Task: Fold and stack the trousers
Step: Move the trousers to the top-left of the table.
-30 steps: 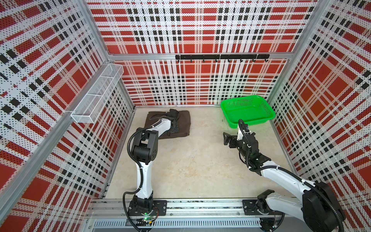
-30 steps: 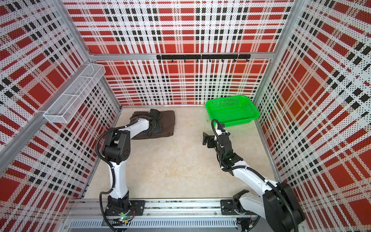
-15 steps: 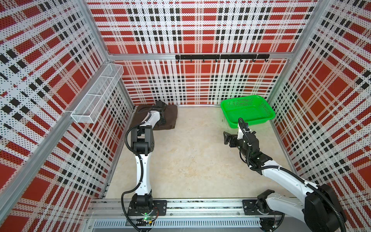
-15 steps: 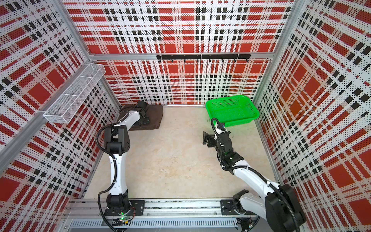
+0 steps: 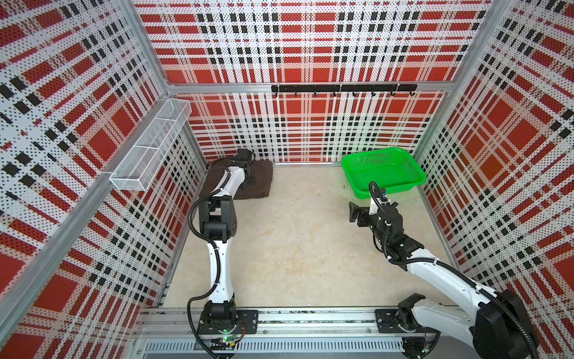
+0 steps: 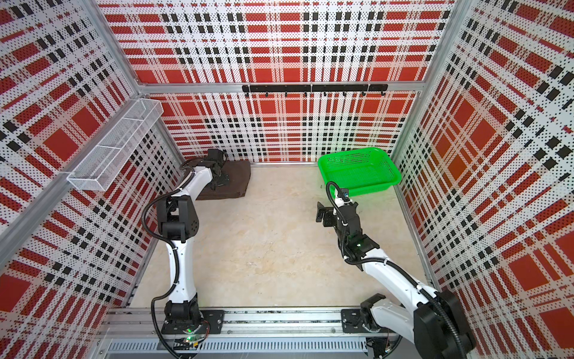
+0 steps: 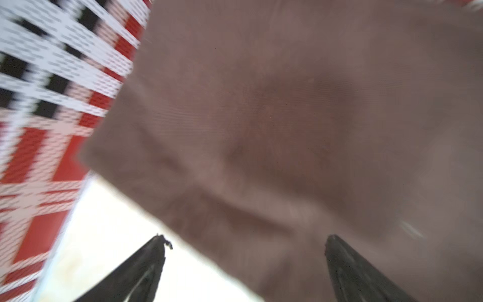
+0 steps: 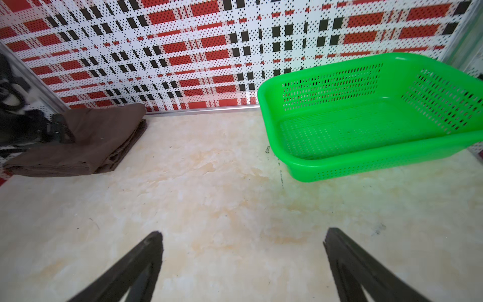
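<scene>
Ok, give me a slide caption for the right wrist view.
Right gripper, jaws open, above the table; folded trousers and empty green basket beyond.

The trousers [image 5: 262, 181] and the left gripper [image 5: 248, 182] over them have shifted farther from the green basket [image 5: 403, 186], toward the far corner.

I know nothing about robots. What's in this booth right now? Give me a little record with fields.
trousers: dark brown, folded, lying in the far left corner of the table
basket: green, empty, in the far right corner
left hand: open, over the trousers; contact cannot be told
right hand: open, holding nothing, above bare table near the basket
</scene>
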